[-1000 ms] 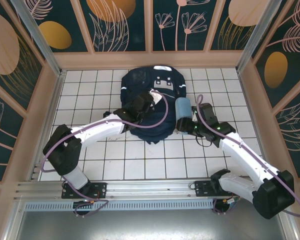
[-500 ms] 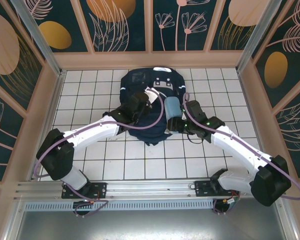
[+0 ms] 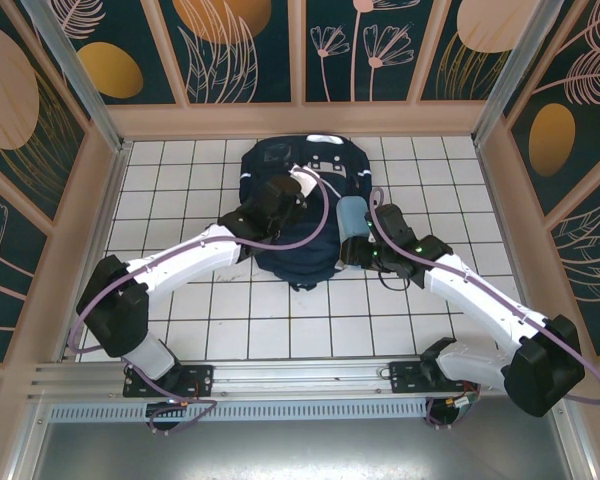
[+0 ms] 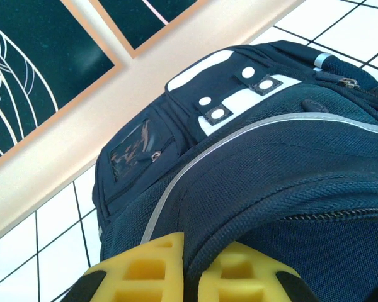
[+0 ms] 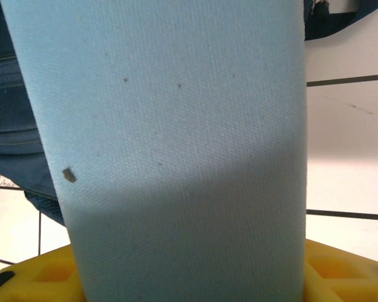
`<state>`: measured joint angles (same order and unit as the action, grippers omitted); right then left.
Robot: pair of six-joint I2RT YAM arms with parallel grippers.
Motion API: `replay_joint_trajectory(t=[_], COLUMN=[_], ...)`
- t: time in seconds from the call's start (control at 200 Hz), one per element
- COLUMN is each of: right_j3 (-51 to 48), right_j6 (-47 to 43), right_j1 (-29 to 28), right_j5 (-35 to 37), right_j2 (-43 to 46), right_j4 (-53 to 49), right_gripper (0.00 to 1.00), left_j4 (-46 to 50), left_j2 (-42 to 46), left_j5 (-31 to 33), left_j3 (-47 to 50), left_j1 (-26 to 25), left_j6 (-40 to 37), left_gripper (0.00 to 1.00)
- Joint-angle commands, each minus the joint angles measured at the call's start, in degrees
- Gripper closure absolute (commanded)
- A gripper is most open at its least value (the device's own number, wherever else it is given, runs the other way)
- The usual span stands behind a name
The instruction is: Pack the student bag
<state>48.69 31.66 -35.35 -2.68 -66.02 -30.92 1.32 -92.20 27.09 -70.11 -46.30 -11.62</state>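
Now, left end effector [image 4: 190, 264] tight on student bag [image 4: 283, 170] fabric, right end effector [image 5: 189, 280] around pale blue roll [image 5: 170, 113] (perhaps cloth).

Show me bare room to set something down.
Free: white tiled tabletop between the dark navy fabric backpack and either side wall, and near the bases. Crowded: backpack's middle, at left claw and right claw with light blue fabric roll.
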Motion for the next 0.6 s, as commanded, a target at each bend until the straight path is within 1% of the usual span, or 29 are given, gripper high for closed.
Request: replay_joint_trajectory(t=[0.0, 0.08, 0.195, 0.27, 0.38, 0.546, 0.591], right_j3=[-0.79, -1.1, -1.44, -1.69, -1.97, -0.67, 0.29], right_j6=[-0.52, 0.16, 1.26, 1.5, 0.75, -1.19, -1.62], right_j1=[-0.68, -0.68, -0.55, -0.34, -0.07, -0.67, -0.77], right_j5=[-2.83, -0.36, 2.49, 3.27, 0.88, -6.46, -8.09], right_j2=[-1.03, -1.39, -0.42, 1.06, 1.68, -0.46, -1.28], right_j4=[-1.78, -3.17, -4.95, -5.41, -4.16, 1.24, 2.63], right_gripper=[0.43, 0.43, 0.43, 0.43, 0.43, 0.43, 0.43], left_j4=[-7.78, -6.83, -7.84, -7.71, -7.32, -8.31, -7.67], left_j2=[1.07, -0.02, -0.83, -1.33, -1.66, 0.13, 0.51], left_j5=[1.41, 3.41, 6.29, 6.08, 5.27, -0.24, -2.61], left_j3=[-6.53, -7.96, -8.46, -9.08, -9.52, -7.34, -7.07], left_j1=[-0.57, -0.62, -0.63, -0.62, -0.56, -0.61, -0.63], left_j6=[3.25, 4.19, 6.01, 6.61, 7.31, 6.56, 5.78], left_gripper=[1.0, 1.0, 1.0, 1.0, 1.0, 0.99, 0.99])
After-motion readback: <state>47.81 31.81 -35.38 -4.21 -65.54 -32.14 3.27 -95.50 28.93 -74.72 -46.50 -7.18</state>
